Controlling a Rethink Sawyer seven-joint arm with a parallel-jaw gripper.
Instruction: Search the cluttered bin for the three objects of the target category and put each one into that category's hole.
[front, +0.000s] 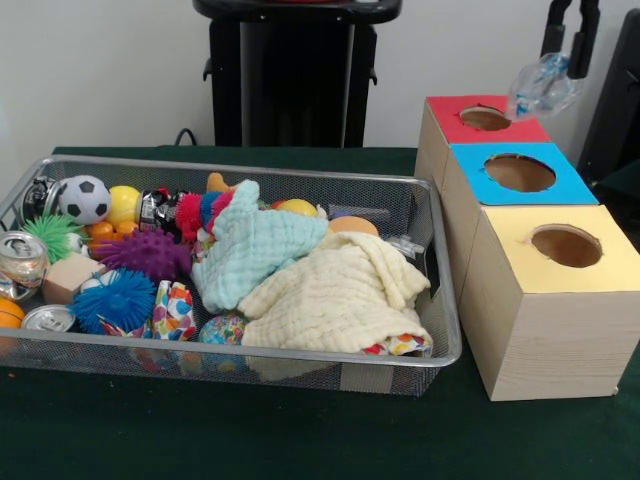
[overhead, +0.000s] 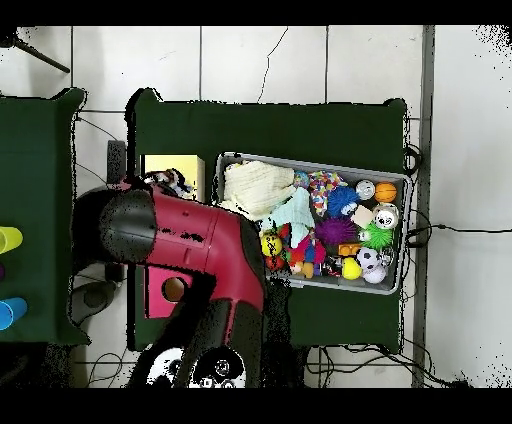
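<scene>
Gripper (front: 568, 45) hangs at the far right of the front view with its black fingers clamped on a crumpled clear plastic bottle (front: 543, 88), which dangles above the boxes, over the yellow box and in front of the blue hole (front: 519, 172). Working from the near side back: the yellow box (front: 545, 320) sits closest, its hole (front: 566, 245) open; the blue-topped box comes next, the red-topped one farthest. Left of the boxes the wire bin (front: 250, 365) holds the clutter: a cream cloth (front: 330, 295) and a mint cloth (front: 250, 250) draped over the middle, a blue spiky ball (front: 113, 300), a purple spiky ball (front: 145, 252), a can (front: 20, 262) at the near left and a soccer ball (front: 83, 198) at the far left. The main risk, as I judge it, is a miss at the drop: the bottle hangs well in front of the red hole, so a release here could land it on the yellow box. Being light and crushed, it may also snag on a finger. Which hole is correct cannot be told from here. Any remaining targets may lie hidden under the cloths
</scene>
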